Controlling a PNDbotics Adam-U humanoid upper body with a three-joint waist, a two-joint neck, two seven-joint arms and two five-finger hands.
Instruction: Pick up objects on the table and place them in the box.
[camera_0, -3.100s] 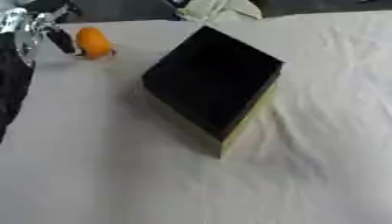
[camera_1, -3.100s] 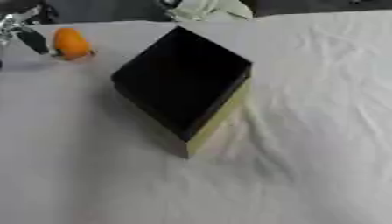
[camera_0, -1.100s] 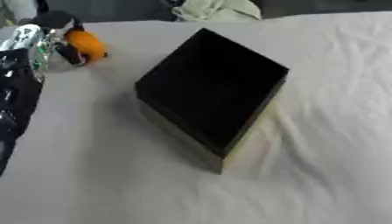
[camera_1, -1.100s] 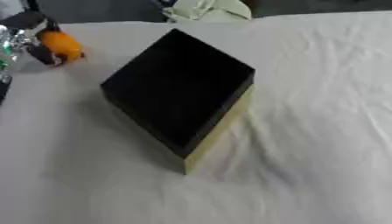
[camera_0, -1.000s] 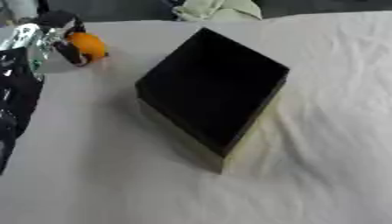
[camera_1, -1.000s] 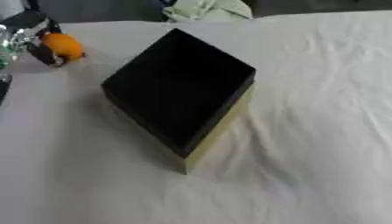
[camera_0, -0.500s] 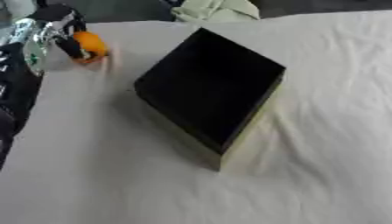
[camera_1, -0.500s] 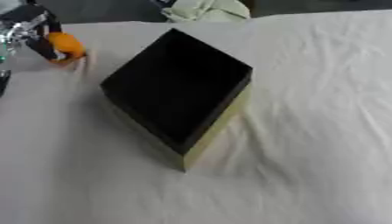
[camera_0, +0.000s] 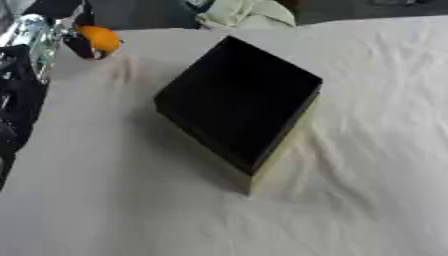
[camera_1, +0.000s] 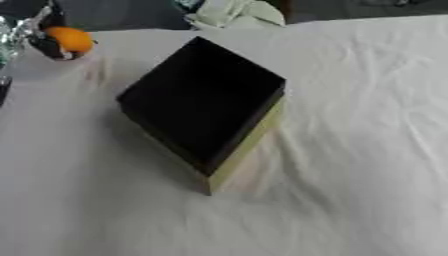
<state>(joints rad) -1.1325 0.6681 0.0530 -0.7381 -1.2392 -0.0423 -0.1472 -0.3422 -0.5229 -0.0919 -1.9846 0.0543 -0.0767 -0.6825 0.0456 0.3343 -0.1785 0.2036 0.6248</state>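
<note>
Left hand (camera_0: 52, 37) at the far left corner of the table (camera_0: 367, 150), silver and black, fingers (camera_0: 80, 44) curled round an orange ball (camera_0: 101, 38). Ball apparently off the cloth, though exact clearance hard to tell. Right hand nowhere in either view.

Box (camera_0: 241, 102) near the middle of the table, set cornerwise, black inside, pale yellow-green on its outer wall (camera_1: 249, 142). Open top facing up. Well apart from the ball, down and to the right of it. Nothing visible inside, though the dark interior hides detail.

Crumpled pale cloth (camera_0: 245, 15) at the far edge, beyond the box; not touching it.

Step in hand, by the look of it: ball grasped, not yet on its way to the box. Task barely begun, to judge by the box.

Risks from here:
- Ball only partly wrapped, with much of its orange surface showing; may slip out during the swing across.
- Near corner of the box pointing toward the hand; too low a path may clip the rim and shove the box along the cloth.
- Letting go over the rim rather than the opening may send the ball bouncing off and rolling away.
- Wrinkled cloth may drag with the box if bumped.
</note>
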